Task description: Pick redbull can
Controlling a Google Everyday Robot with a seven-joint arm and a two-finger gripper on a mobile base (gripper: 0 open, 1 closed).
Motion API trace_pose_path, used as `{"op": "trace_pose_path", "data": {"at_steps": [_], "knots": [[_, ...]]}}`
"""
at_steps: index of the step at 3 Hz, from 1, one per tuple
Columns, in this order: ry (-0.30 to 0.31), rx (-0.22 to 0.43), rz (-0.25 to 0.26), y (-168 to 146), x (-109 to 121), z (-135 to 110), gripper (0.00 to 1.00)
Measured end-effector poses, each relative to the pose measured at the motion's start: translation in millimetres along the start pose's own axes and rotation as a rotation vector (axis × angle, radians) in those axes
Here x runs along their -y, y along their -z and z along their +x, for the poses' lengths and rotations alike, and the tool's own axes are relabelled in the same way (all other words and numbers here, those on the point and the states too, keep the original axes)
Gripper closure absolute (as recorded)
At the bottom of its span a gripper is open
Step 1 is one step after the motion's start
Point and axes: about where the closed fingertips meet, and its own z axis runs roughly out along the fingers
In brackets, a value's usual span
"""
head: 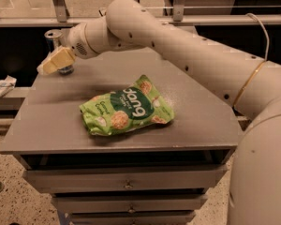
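Observation:
The redbull can point(55, 37), slim with a silver top, stands upright at the far left corner of the grey table point(51, 121). My gripper point(50, 63), with cream-coloured fingers, is right in front of the can and covers most of its body; only its top and base show. The white arm point(187, 55) reaches in from the right across the back of the table.
A green snack bag point(126, 108) lies flat in the middle of the table. Drawers point(126, 184) sit below the table top. A white crumpled thing point(1, 87) lies on a ledge to the left. A metal rail point(178, 20) runs behind the table.

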Motion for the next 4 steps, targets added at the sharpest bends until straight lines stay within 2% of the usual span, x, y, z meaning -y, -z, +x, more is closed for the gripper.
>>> {"op": "trace_pose_path", "data": {"at_steps": [1,2,3,4], "knots": [[-0.032,0.045,0.031,-34.5,18.6,0.0,0.00],[-0.056,0.067,0.035,-54.0,21.6,6.0,0.18],[-0.058,0.090,0.042,-59.4,26.0,8.3,0.41],[-0.054,0.137,0.049,-42.9,33.6,2.1,0.72]]}}
